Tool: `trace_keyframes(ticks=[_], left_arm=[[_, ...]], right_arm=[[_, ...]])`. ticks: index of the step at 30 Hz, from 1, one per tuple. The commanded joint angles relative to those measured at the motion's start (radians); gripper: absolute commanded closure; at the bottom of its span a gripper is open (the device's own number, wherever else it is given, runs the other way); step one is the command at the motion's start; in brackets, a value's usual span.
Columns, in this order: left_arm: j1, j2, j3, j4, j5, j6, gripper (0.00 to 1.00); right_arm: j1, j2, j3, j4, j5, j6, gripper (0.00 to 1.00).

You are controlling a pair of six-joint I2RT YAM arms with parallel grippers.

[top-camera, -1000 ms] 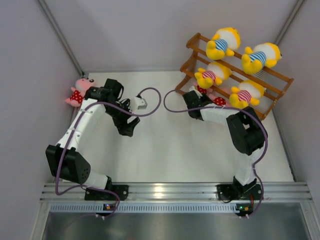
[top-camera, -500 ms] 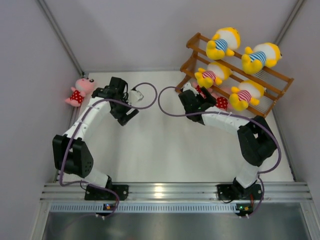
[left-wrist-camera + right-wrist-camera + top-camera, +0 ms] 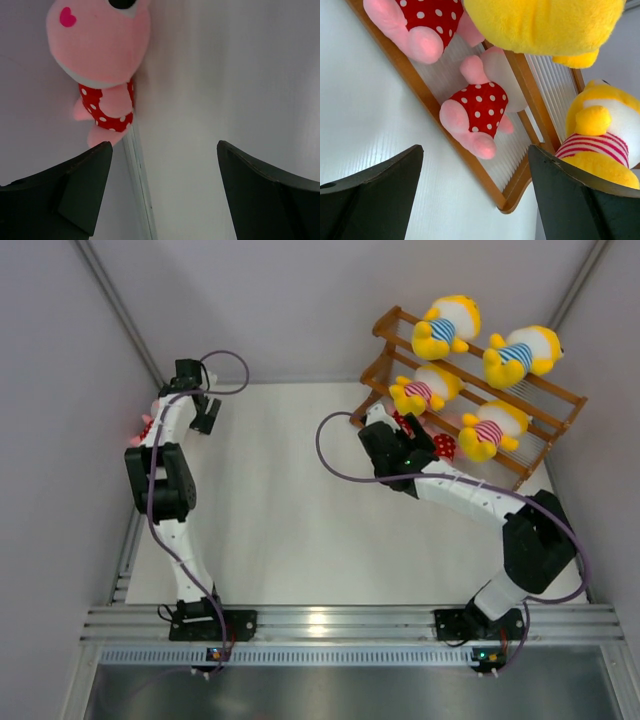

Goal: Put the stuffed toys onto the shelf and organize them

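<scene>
Left pincer (image 3: 164, 150) held wide before pink red-dotted plush doll (image 3: 102, 65), right pincer (image 3: 475, 150) held wide beside brown wooden slatted shelf (image 3: 427, 100).

This looks like a robot lab test cell. A bare white table (image 3: 300, 530) is boxed in by plain pale panels (image 3: 300, 310) on the left, far and right. A left arm (image 3: 160, 480) and right arm (image 3: 470, 495) are bolted to an aluminium rail (image 3: 340, 620) at the near edge, trailing loose purple cables (image 3: 319, 445).
</scene>
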Motion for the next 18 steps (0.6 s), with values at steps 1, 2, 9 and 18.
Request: trace_keyframes(ticks=[1,2,9,18], left_arm=[[0.022,0.106,0.153,0.078,-0.083,-0.046,0.08],[0.032,0.159,0.226,0.084,-0.105,-0.047,0.07],[0.05,0.292,0.397,0.185,-0.073,-0.009,0.02],[0.059,0.494,0.566,0.242,-0.185,0.054,0.03]], right_arm=[[0.017,-0.056,-0.014,-0.015,0.001,0.035,0.14],[0.018,-0.057,-0.019,-0.018,0.001,0.042,0.15],[0.021,-0.073,-0.057,-0.029,-0.005,0.073,0.15],[0.021,-0.074,-0.077,-0.034,0.002,0.079,0.15]])
